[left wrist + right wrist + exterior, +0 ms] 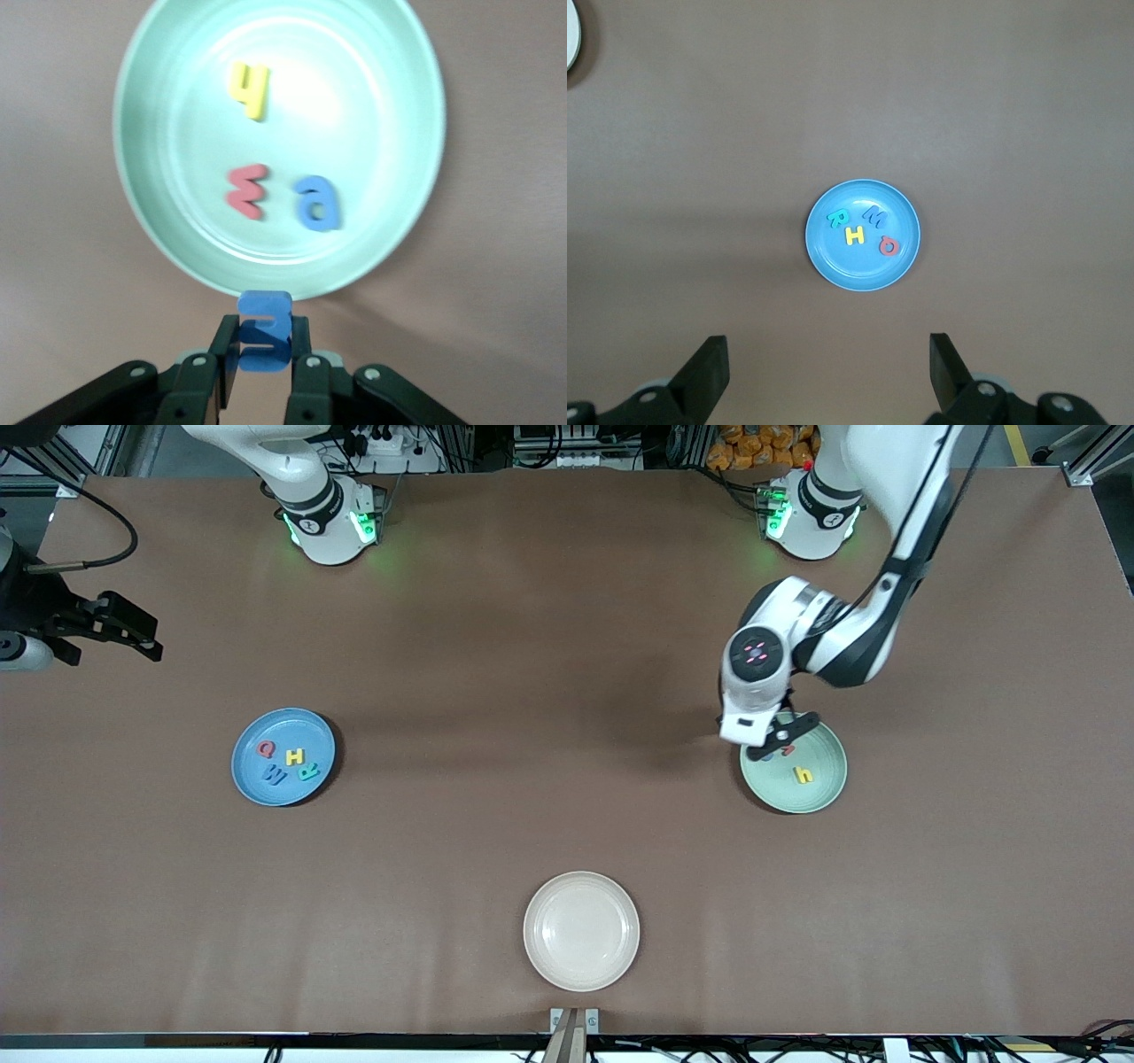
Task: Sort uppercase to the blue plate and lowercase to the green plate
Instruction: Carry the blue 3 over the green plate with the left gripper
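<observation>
The left tool (769, 746) hangs over the rim of the green plate (819, 791), at the plate's edge farthest from the front camera, and its 2 fingers (221, 359) are clamped on the blue E-shaped letter (265, 330), which is held flat between them. In the left wrist view the letter sits just outside the plate's rim (151, 239). 3 lowercase letters lie flat inside that plate: the yellow h (803, 775), the red w (247, 190) and the blue a (317, 203), the w and a beside each other and the h apart from them, nearer the front camera.

The right tool (828, 372) waits high up at the right arm's end of the counter (549, 691), its fingers (709, 372) spread wide with nothing between them. Its wrist view looks down on the blue plate (252, 779), which carries 4 uppercase letters close together: the red Q (265, 749), the yellow H (294, 756), the blue M (274, 776) and the teal R (307, 771).

A cream-white plate (581, 931) sits nearest the front camera, between the other 2 plates, well apart from both.
</observation>
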Controlling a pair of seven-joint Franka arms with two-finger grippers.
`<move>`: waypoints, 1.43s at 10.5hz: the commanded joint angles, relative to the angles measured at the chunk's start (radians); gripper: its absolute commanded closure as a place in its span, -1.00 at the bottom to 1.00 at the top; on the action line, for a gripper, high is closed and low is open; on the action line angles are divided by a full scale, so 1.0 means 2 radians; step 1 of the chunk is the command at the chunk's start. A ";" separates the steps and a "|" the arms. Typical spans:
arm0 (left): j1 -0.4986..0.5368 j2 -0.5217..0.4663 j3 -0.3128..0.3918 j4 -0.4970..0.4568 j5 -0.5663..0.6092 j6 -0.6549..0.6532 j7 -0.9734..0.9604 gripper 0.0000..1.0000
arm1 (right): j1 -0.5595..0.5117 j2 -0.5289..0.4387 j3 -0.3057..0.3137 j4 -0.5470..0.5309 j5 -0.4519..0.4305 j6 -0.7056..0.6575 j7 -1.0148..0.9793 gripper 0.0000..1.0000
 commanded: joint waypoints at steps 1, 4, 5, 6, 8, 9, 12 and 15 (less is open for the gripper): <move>0.083 -0.034 -0.032 -0.049 0.057 0.017 0.032 0.66 | 0.001 0.000 -0.001 0.005 -0.006 0.002 0.008 -1.00; 0.148 -0.029 -0.032 -0.067 0.066 0.093 0.095 0.64 | 0.002 0.000 -0.001 0.004 -0.012 0.002 0.008 -1.00; 0.158 -0.025 -0.032 -0.066 0.066 0.113 0.095 0.64 | 0.002 0.000 -0.001 0.004 -0.015 0.002 0.007 -1.00; 0.158 -0.019 -0.032 -0.066 0.065 0.115 0.095 0.63 | 0.002 0.000 -0.001 0.002 -0.015 0.002 0.007 -1.00; 0.157 -0.008 -0.032 -0.067 0.066 0.124 0.096 -0.03 | -0.001 -0.001 -0.001 0.001 -0.016 -0.001 0.002 -1.00; 0.157 -0.005 -0.032 -0.067 0.066 0.125 0.096 -0.49 | -0.002 0.000 -0.002 0.002 -0.016 0.001 0.002 -1.00; 0.157 -0.008 -0.032 -0.064 0.065 0.125 0.105 -0.84 | -0.002 0.003 -0.002 0.003 -0.016 0.020 0.002 -1.00; 0.157 -0.029 -0.029 -0.042 0.004 0.122 0.142 -0.83 | -0.001 0.009 -0.002 0.003 -0.016 0.030 0.001 -1.00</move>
